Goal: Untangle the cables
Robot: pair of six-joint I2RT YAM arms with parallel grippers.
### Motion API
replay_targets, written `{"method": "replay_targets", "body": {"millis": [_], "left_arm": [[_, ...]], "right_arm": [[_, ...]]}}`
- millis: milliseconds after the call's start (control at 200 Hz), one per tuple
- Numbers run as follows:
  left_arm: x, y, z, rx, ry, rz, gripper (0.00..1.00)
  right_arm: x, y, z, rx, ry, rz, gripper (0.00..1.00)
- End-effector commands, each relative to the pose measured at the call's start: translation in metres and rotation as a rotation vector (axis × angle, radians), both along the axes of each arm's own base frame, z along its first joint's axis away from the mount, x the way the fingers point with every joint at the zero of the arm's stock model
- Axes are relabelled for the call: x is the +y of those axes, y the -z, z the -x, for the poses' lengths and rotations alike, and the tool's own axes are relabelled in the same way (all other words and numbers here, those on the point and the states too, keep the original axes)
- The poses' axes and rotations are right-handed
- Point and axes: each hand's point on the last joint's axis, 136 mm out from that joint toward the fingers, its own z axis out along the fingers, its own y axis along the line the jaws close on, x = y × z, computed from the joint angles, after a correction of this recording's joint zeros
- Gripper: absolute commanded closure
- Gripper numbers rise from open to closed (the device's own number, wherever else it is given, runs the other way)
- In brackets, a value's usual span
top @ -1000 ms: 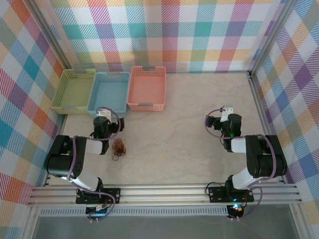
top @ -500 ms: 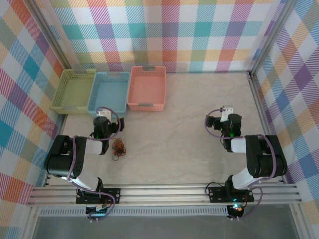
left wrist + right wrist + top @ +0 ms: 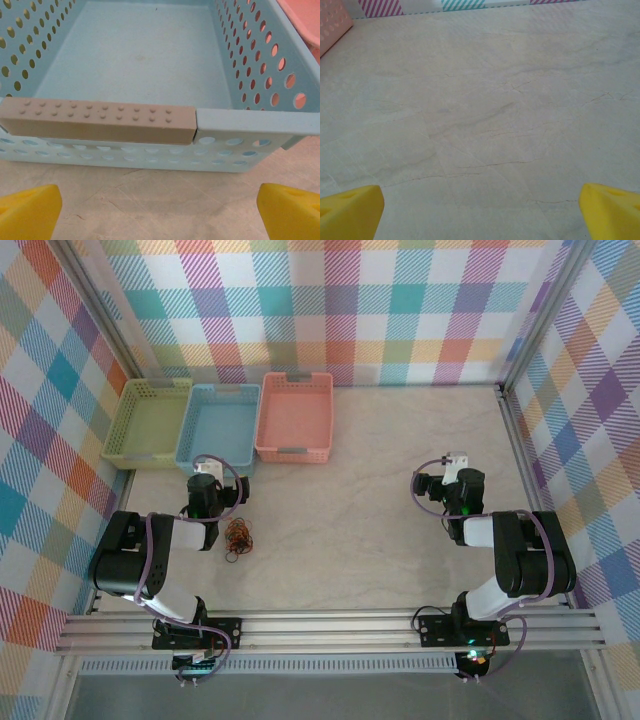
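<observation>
- We are holding the left gripper (image 3: 160,215) and right gripper (image 3: 480,215) spread wide, empty.
- The cables (image 3: 238,538) are lying bunched toward the desk's (image 3: 380,540) near-left corner.

Right gripper (image 3: 480,220) above the table (image 3: 485,110)
2 yellow fingertips (image 3: 350,212) spread wide at the bottom corners — pink basket (image 3: 332,25) corner top left.

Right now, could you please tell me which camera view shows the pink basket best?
The top external view: the pink basket appears whole and empty there. Each wrist view includes one corner of it at the frame's edge.
</observation>
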Motion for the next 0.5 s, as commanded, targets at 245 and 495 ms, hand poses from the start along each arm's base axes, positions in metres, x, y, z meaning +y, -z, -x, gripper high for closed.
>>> {"method": "replay_targets", "body": {"millis": [245, 495], "left_arm": [[0.002, -0.009, -0.008, -0.027, -0.004, 0.02, 0.0], [0.001, -0.041, -0.008, -0.006, -0.036, -0.044, 0.0]], "right_arm": [[0.0, -0.011, -0.006, -0.039, -0.002, 0.001, 0.0], [0.001, -0.03, -0.006, -0.032, 0.003, 0.02, 0.0]]}}
